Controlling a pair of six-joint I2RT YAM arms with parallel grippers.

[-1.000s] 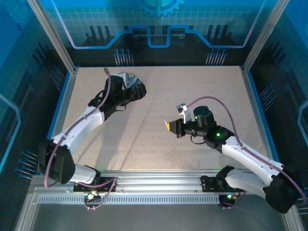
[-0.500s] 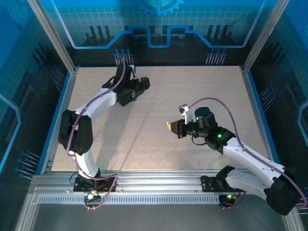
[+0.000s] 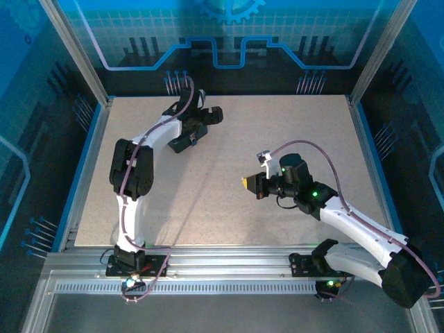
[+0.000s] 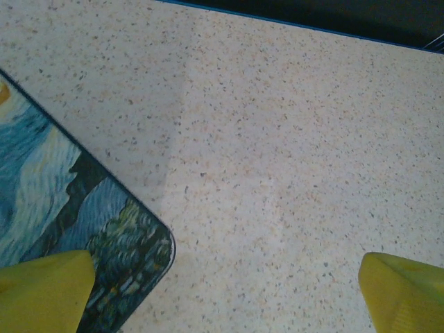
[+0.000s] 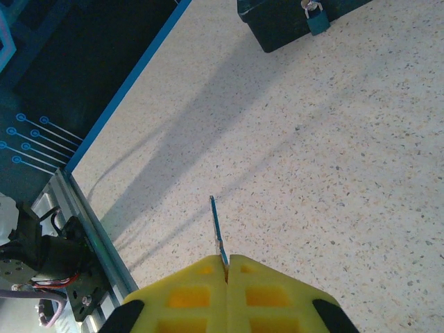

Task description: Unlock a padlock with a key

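In the right wrist view, my right gripper [image 5: 227, 267] is shut on the key [image 5: 217, 229], a thin blue-grey sliver that sticks out past the yellow fingertips, above bare table. The padlock [image 5: 316, 15], small and blue, hangs on the dark side of the tin [image 5: 277, 24] at the top edge of that view, well ahead of the key. In the top view the right gripper [image 3: 247, 183] hovers mid-table. My left gripper [image 3: 206, 121] is at the far left of the table. It stands open with its yellow fingertips [image 4: 41, 291] wide apart, one over the corner of the swirl-painted tin [image 4: 69, 208].
The speckled table [image 3: 229, 222] is bounded by a blue rim on the left [image 5: 125, 97] and an aluminium rail at the near edge [image 3: 222, 260]. Purple cables run along both arms. A dark gap lies beyond the far table edge [image 4: 312, 14].
My left arm has come down, carrying its open gripper a little farther back and right. The right arm and the key have stayed put.
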